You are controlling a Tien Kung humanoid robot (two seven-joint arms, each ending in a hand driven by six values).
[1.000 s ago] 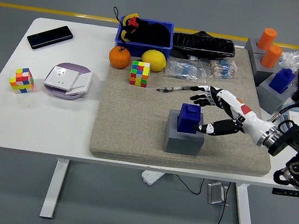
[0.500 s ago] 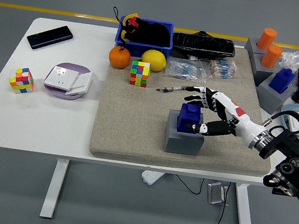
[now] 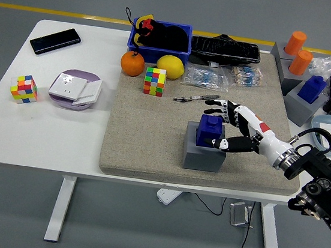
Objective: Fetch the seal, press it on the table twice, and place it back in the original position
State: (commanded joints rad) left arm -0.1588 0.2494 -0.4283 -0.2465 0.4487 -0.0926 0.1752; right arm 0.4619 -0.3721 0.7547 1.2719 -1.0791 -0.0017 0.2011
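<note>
Right hand (image 3: 222, 126) spread around the dark blue block-shaped seal (image 3: 210, 131), thumb below and fingers above but not yet clamped, seal seated on its grey square base (image 3: 203, 155) on the desk (image 3: 43, 133); fetching barely begun, both presses and return remaining.

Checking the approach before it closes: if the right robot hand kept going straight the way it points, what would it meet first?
Probably the dark blue block-shaped seal sitting on the grey square base. The right robot hand points left, its open fingers flanking the seal; whether they already touch it is unclear.
</note>
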